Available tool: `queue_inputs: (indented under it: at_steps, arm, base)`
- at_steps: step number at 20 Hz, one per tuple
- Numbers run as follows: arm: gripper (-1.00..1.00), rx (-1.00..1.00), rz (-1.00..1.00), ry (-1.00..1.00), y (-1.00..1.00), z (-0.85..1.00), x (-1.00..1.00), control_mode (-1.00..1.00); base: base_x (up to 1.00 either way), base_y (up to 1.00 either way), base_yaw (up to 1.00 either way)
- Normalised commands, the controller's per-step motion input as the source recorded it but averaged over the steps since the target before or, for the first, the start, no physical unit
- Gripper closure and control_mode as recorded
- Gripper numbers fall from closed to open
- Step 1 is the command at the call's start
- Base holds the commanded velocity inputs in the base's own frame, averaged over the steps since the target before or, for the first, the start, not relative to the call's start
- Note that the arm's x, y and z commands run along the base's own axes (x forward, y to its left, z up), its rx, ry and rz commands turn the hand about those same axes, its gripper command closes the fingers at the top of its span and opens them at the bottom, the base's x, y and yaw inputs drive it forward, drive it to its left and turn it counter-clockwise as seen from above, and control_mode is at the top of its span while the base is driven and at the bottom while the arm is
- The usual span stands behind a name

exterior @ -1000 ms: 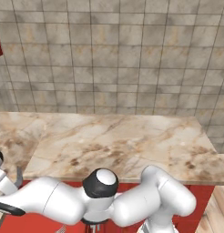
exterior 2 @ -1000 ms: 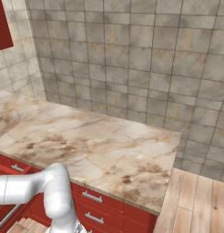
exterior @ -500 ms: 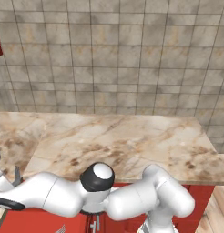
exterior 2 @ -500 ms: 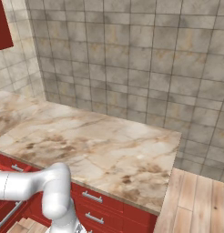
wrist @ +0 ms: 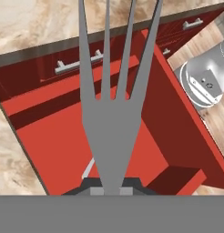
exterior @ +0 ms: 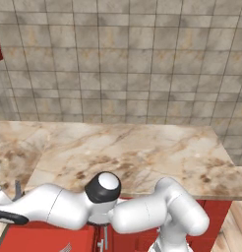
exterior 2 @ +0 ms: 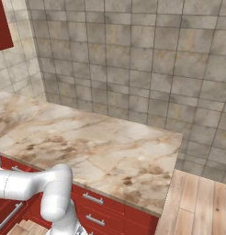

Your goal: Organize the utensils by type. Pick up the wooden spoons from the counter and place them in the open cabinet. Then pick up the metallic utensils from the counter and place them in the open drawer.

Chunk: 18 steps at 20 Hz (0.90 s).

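Note:
In the hand view my gripper (wrist: pixel 111 187) is shut on the handle of a grey metal fork (wrist: pixel 109 113). Its tines point away from me. Below the fork lies the open drawer (wrist: pixel 50 145), a red box with a red floor. A short grey sliver (wrist: pixel 89 169) shows on that floor behind the fork; I cannot tell what it is. The beige marbled counter (wrist: pixel 32 22) runs above the drawer and spreads wide in both base views (exterior: pixel 142 152) (exterior 2: pixel 101 147). My arm reaches low to the left in the left base view. The wooden spoons are out of view.
A shut red drawer front with a silver bar handle (wrist: pixel 77 61) sits just under the counter edge. A corner of the red wall cabinet (exterior 2: pixel 2 25) shows at upper left. The wood floor (wrist: pixel 218 118) and the tiled wall (exterior: pixel 123 64) border the space.
The arm has stretched further left along the counter front. The fork stays in the shut gripper.

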Motion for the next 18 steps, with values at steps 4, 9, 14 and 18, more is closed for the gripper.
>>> queue_inputs:
  at_steps: [4,9,14,18]
  arm:
    - [1.0,0.11,0.0,0.0,-0.1,-0.11,-0.03,-1.0]
    - [1.0,0.12,0.0,0.0,-0.13,-0.09,0.0,-1.0]
    - [1.0,0.17,0.0,0.0,-0.21,-0.04,0.0,-1.0]
    - [1.0,0.21,0.0,0.0,-0.24,-0.06,-0.04,-1.0]
  base:
    - [0.0,0.0,0.0]
    - [0.0,0.0,0.0]
    - [0.0,0.0,0.0]
    - [0.0,0.0,0.0]
